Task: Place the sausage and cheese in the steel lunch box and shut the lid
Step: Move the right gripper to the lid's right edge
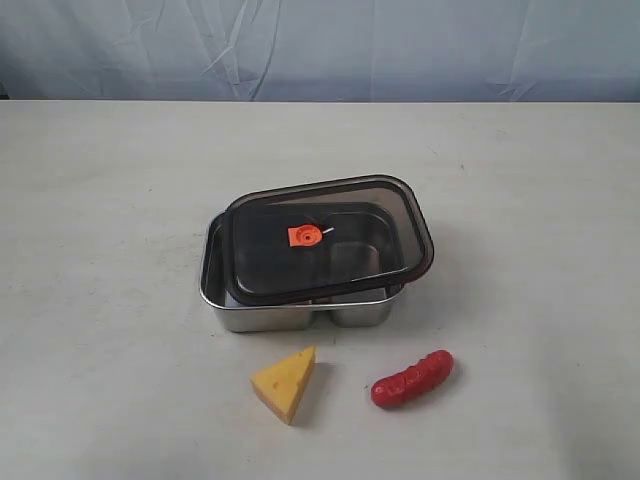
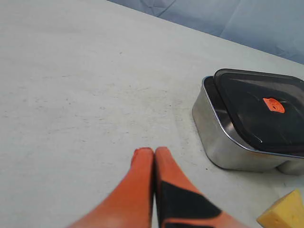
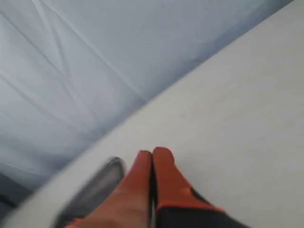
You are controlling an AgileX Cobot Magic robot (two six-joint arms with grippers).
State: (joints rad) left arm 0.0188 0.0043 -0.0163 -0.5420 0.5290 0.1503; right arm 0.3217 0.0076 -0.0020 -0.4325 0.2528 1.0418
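1. Nearest of all, a small yellow-orange toy wedge of cheese with holes (image 1: 285, 383) lies on the pale bench (image 1: 100, 260), a little left of centre.
2. To its right, and apart from it, lies a glossy red toy sausage (image 1: 412, 379), ridged and slightly curved.
3. Behind both, mid-bench, stands a shiny rectangular steel lunch box with rounded corners (image 1: 290, 318). The cheese and the sausage are both outside it, on the near side.
4. A dark, smoky, translucent plastic lid (image 1: 340, 205) rests askew on the box. It is shifted toward the far right, so the box's left and near rims show uncovered. A small orange valve tab (image 1: 305, 236) sits at the lid's centre.
5. The left gripper (image 2: 154, 153) is closed, its orange fingers pressed together on nothing. It is over bare bench to the left of the box and apart from it.
6. The right gripper (image 3: 152, 154) is likewise closed and empty, over bare bench. Its view is blurred, and a dark shape beside the fingers cannot be made out.
7. Creased blue cloth (image 1: 320, 45) hangs behind the bench's far edge.
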